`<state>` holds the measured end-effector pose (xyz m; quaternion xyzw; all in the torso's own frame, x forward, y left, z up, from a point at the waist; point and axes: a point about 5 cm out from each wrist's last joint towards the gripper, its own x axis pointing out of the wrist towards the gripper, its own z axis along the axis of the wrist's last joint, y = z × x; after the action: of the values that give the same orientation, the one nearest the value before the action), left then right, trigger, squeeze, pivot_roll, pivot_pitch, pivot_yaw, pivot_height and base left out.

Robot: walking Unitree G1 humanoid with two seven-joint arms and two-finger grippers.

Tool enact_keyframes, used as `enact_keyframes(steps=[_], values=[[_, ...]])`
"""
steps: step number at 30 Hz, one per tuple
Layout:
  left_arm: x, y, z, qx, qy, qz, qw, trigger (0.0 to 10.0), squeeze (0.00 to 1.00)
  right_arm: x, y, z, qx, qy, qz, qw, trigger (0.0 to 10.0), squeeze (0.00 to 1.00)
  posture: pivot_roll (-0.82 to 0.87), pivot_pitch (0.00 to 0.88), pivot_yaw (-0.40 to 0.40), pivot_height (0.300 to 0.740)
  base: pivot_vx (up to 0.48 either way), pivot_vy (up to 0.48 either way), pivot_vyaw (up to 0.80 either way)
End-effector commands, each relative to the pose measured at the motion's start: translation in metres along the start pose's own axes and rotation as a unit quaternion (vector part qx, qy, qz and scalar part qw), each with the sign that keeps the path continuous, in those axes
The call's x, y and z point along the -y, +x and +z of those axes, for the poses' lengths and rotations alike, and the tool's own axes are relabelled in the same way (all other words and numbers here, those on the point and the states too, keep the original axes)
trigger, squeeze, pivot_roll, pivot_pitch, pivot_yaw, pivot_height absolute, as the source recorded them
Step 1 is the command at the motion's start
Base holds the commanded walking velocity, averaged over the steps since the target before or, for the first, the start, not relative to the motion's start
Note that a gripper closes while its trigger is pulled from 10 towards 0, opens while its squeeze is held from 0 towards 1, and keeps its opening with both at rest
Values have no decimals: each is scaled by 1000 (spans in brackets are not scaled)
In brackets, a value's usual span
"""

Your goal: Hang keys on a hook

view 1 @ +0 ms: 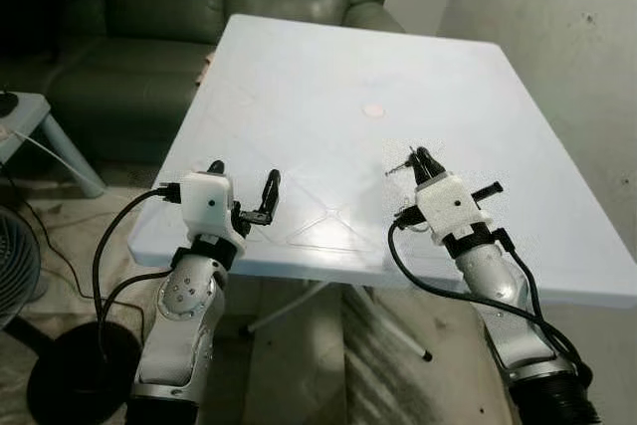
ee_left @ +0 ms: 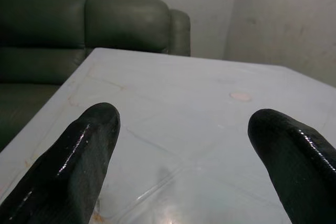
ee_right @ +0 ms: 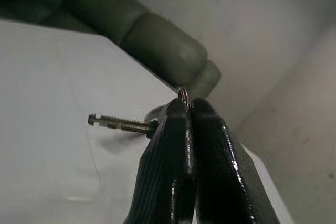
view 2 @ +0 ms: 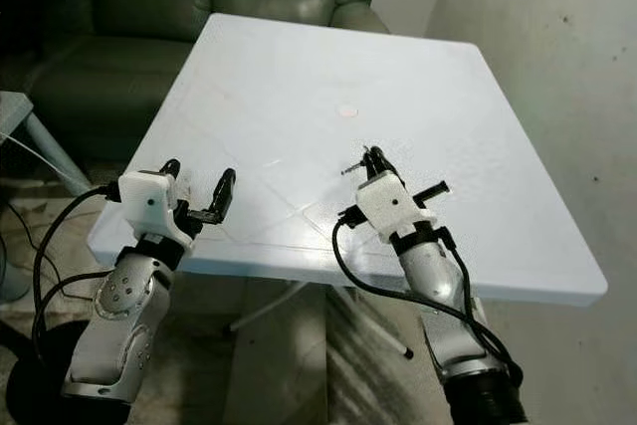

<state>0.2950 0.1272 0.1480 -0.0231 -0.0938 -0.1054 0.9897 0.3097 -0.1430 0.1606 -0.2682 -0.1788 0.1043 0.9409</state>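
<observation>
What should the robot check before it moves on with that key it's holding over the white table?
1. Small metal key pinched in right pincer: ok, fingers shut on it, ring peeking above.
2. Key free of the white plastic table: ok, held above it.
3. Left pincer free to help: ok, open, holding nothing.
4. Hook located: not ok, none seen.
5. Dark green sofa beyond the table: ok, apart from both arms.

A table point(view 1: 299, 77) stands before the robot, a sofa point(view 1: 199, 7) behind its far left corner and a wall point(view 1: 557, 27) along its right side. Over the table's near edge hang the left gripper point(view 1: 244, 191), and the right gripper point(view 1: 423, 161) holding a key point(ee_right: 118, 123)
</observation>
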Motion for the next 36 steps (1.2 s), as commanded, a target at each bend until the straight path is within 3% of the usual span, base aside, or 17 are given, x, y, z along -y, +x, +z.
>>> enact_keyframes(steps=[1,2,3,5,6,7,8,10,15,17,21,25,29,36], values=[[1,2,-1,3,0,0,1000,10000,0,3,1,-4,-14,11,4,1000,10000,0,12,0,-63,740,0,0,0],[1,2,-1,5,-1,1,1000,10000,0,7,1,-8,-34,96,-28,994,10000,0,14,0,-65,740,0,0,0],[1,2,-1,7,-2,2,1000,10000,0,11,0,-13,-53,190,-63,978,10000,0,14,0,-65,740,0,0,0],[0,3,-1,10,-4,5,1000,10000,0,6,-1,-10,-41,176,-43,983,10000,0,13,0,-66,740,0,0,0],[-1,3,0,11,-11,9,1000,10000,0,5,-2,-9,-37,220,-48,974,10000,0,14,0,-66,740,0,0,0],[-1,3,0,11,-11,9,1000,10000,0,5,-2,-9,-37,220,-48,974,10000,0,14,0,-66,740,0,0,0],[-4,2,0,12,-22,12,1000,10000,0,2,-4,-8,-35,287,-54,956,10000,0,14,0,-66,740,0,0,0],[-5,1,0,12,-23,12,1000,10000,0,1,-6,-7,-36,268,-52,961,10000,0,14,0,-65,740,0,0,0],[-9,-2,-2,12,-37,6,999,10000,0,-6,-14,-13,-57,293,-66,952,10000,0,10,0,-62,740,0,0,0],[-11,-2,-3,12,-35,8,999,10000,0,-7,-16,-14,-64,250,-56,964,10000,0,8,0,-60,740,0,0,0],[-13,-1,-4,14,-32,5,999,10000,0,-7,-22,-19,-78,299,-81,948,10000,0,-3,0,-47,740,0,0,0],[-15,0,-3,16,-35,6,999,10000,0,-6,-24,-18,-75,275,-77,955,10000,0,-6,0,-37,740,0,0,0],[-19,2,-7,5,-36,14,999,10000,0,-8,-32,-28,-107,237,-83,962,10000,0,-13,0,-27,740,0,0,0],[-29,13,-5,2,-28,38,999,10000,0,-9,-22,-28,-107,248,-86,959,10000,0,-21,0,-19,740,0,0,0]])
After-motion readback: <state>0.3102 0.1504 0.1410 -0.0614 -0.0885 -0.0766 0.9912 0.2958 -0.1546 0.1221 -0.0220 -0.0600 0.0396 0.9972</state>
